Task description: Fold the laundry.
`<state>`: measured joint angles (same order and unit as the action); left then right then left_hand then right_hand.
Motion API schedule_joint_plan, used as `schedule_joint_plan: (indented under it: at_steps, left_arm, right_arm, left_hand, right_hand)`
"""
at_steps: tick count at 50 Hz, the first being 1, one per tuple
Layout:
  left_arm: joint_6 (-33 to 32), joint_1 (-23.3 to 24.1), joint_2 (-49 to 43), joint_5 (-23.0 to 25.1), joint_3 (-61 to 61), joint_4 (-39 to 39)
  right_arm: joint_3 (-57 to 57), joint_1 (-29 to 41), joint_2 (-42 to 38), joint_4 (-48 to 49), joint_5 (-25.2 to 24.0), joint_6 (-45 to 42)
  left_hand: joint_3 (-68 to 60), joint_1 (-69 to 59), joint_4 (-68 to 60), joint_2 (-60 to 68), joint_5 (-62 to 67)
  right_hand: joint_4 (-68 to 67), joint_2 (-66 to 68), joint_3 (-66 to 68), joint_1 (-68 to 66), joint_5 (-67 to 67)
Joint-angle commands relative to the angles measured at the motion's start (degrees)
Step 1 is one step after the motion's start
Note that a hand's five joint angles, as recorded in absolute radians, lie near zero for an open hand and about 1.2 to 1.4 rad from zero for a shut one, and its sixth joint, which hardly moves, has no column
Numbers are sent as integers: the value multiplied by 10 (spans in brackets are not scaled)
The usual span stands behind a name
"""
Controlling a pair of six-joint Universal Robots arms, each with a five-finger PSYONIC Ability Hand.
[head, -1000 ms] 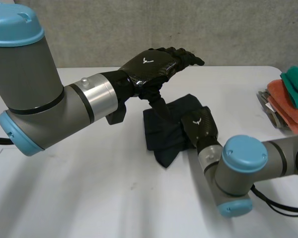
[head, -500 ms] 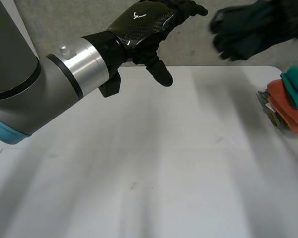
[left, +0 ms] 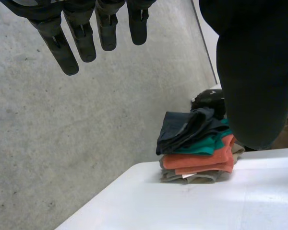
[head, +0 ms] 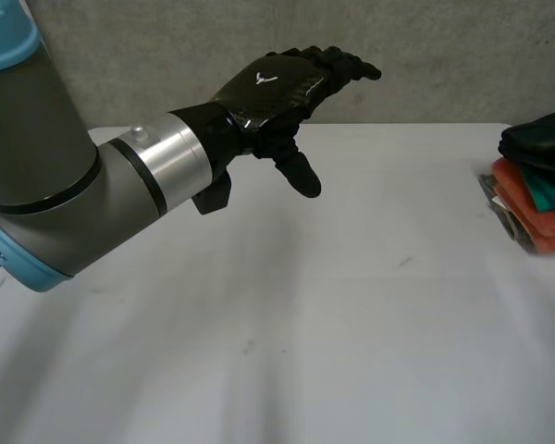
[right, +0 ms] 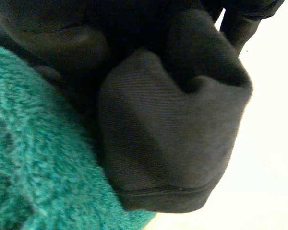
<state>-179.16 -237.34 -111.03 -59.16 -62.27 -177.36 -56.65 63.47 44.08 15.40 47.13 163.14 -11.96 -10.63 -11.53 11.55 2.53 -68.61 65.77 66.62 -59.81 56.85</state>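
White table point(head: 305, 324) meets a concrete wall point(head: 444, 46), left hand point(head: 273, 88) hovering, fingers point(head: 342, 65) straight.

My left arm point(head: 65, 194) comes in from the left edge of the frame toward upper centre. There my left hand point(head: 277, 88) hangs in the air, back up, fingers point(left: 77, 43) straight and slightly apart, thumb point(head: 301, 176) pointing down. My right hand point(left: 210, 96) is out of the frame, off to the right.

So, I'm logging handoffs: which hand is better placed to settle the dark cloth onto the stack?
Probably the right hand: it sits at the dark cloth atop the stack. The left hand hangs open above the table's middle, apart from it.
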Motion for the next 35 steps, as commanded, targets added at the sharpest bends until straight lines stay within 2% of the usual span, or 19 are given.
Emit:
schedule_joint_plan:
  at_steps: [1, 2, 3, 9, 15, 19, 21, 24, 25, 28, 31, 35]
  left_arm:
    - [-2, 0, -3, 0, 6, 0]
    - [-1, 0, -2, -1, 7, 0]
    - [0, 0, -2, -1, 8, 0]
    - [3, 6, 4, -1, 11, 0]
    - [3, 29, 6, -2, 2, 1]
    - [4, 31, 10, -2, -7, 3]
    - [4, 30, 18, -2, -10, 2]
    - [5, 31, 27, -3, -5, 0]
    - [6, 31, 32, -3, 3, -1]
    - [18, 32, 40, -5, 27, -5]
    - [56, 28, 52, -41, 64, -8]
    - [94, 19, 79, -128, 94, -8]
  right_arm:
    - [-22, 0, 7, -4, 29, -30]
    - [-27, 2, 12, -7, 49, -23]
    - [-29, 2, 17, -10, 60, -18]
    - [-45, -3, 97, -40, 122, 31]
    - [-78, -15, 186, -156, 198, 35]
    - [-68, -60, 224, -218, 257, 5]
    - [-50, -78, 231, -224, 287, -47]
    - [-23, -84, 234, -211, 313, -94]
    - [8, -83, 233, -189, 334, -110]
    - [39, -50, 246, -137, 367, -103]
    - [37, 4, 276, -90, 372, -85]
    - [-6, 89, 332, -13, 359, -29]
  left_hand:
    - [4, -9, 0, 0, -10]
    - [4, -9, 0, 0, -10]
    - [4, -9, 0, 0, -10]
    - [4, -9, 0, 0, -10]
    - [6, -8, 1, -2, -11]
    - [4, -9, 0, 0, -10]
    - [4, -9, 0, 0, -10]
    - [4, -9, 0, 0, -10]
    - [4, -9, 0, 0, -10]
    - [4, -9, 0, 0, -10]
    - [-1, -14, -5, 5, -5]
    - [-1, -14, -5, 5, -5]
  right_hand:
    - [446, -418, -426, 358, -428]
    - [554, -526, -534, 466, -536]
    - [586, -558, -566, 498, -568]
    - [586, -558, -566, 498, -568]
    - [586, -558, -566, 498, -568]
    - [586, -558, -566, 498, -568]
    - [586, -558, -566, 498, -568]
    - [586, -558, -566, 498, -568]
    - [586, -558, -566, 498, -568]
    - [586, -558, -566, 498, -568]
    - [586, -558, -566, 498, -568]
    - [586, -558, -566, 498, -568]
